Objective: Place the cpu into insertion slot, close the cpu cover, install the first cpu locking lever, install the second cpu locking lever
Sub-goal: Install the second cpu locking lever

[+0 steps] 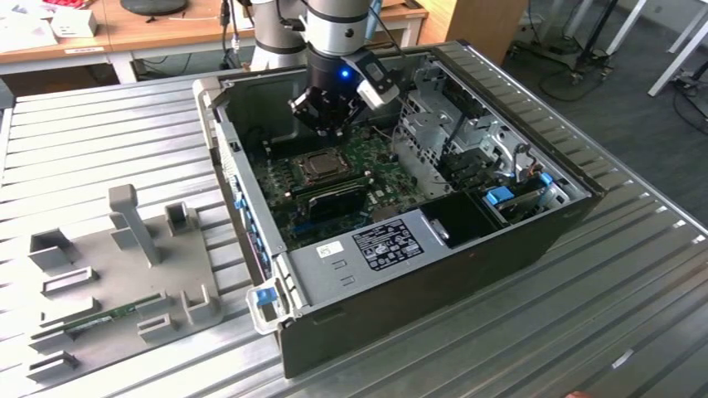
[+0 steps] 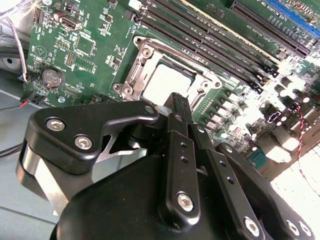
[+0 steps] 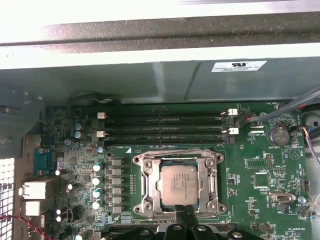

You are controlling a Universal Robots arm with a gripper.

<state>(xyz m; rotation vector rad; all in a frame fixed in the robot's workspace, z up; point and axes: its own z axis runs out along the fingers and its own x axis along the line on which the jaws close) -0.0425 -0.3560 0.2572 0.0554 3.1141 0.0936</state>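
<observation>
Gripper [image 1: 323, 126] hovers above the green circuit board [image 3: 260, 165] inside the open computer case [image 1: 366, 274] — fingers pressed together, holding nothing. One cpu [image 3: 180, 183] sits in the one insertion slot [image 3: 149, 184]; one cpu cover [image 3: 178, 159] lies closed around it — four memory slots [image 3: 165, 131] beside the slot.

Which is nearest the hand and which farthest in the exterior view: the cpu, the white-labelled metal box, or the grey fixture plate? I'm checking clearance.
1. The cpu, on the board just below the hand.
2. The white-labelled metal box, at the case's near end.
3. The grey fixture plate, outside the case, toward the exterior view's left.
</observation>
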